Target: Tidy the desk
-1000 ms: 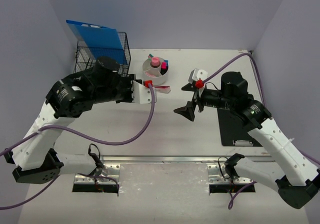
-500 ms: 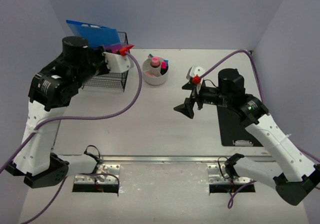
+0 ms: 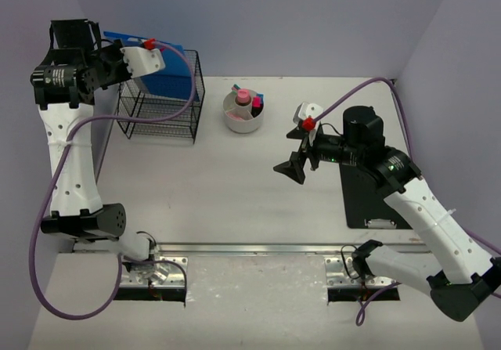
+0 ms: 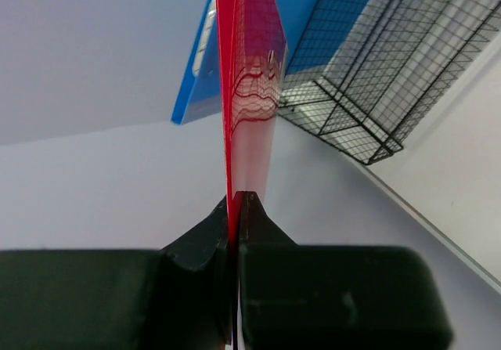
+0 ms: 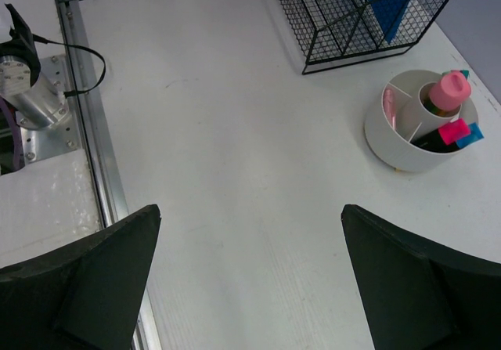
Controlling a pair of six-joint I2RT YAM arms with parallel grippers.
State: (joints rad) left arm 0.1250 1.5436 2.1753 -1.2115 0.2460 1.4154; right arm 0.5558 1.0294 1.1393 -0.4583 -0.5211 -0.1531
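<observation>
Filing partway done, red sheet not yet in.
Top view: desk [image 3: 235, 201] fills the centre; cup [image 3: 244, 113] at upper centre looks stocked, blue folder [image 3: 168, 74] stands in the basket [image 3: 160, 113] at upper left, and the black pad [image 3: 368, 197] at right I judge left to file. Right gripper [image 3: 296, 153] hovers mid-frame. Left wrist: left gripper [image 4: 236, 201] is clamped on a thin red sheet [image 4: 250, 107], near the basket. Right wrist: jaws wide apart, holding nothing.
</observation>
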